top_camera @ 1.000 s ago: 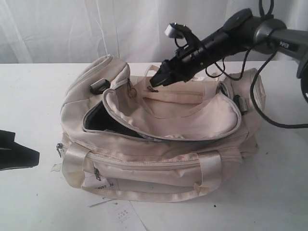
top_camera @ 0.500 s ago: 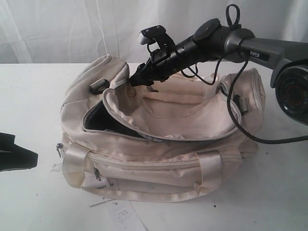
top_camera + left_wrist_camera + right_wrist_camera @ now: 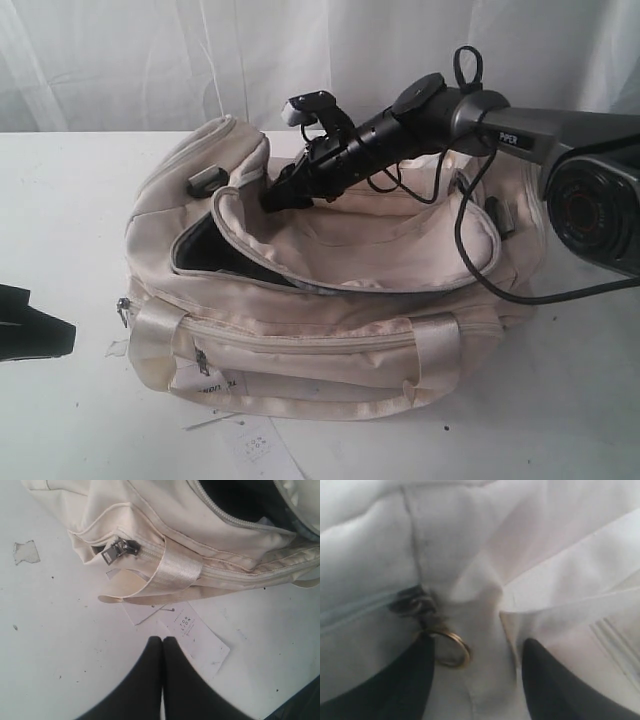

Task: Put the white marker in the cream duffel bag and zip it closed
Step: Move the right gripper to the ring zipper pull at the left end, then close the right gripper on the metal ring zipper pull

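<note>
Cream duffel bag (image 3: 330, 340) gapes unzipped on the table (image 3: 60, 200); right fingers (image 3: 560, 690) spread by its zipper ring (image 3: 451, 650), left fingers (image 3: 145, 680) clenched.

Right arm (image 3: 560, 125), above the far side of the cream duffel bag (image 3: 300, 340): grey metallic tube link with white "PIPER" lettering (image 3: 502, 139) along it.
Joint housing (image 3: 590, 210), beyond one end of the bag: round, dark grey, with a ringed face like a lens.
Wrist section (image 3: 385, 140): black, knobbly, built of stacked blocks.
Wrist camera (image 3: 308, 105): small black block with a pale face.
Cables (image 3: 457, 232): thin, black, hanging in loose loops.
Right jaws: two matte black tapered tips.
Left jaws, off the bag's end opposite the housing: same black, smooth, wedge-shaped.
</note>
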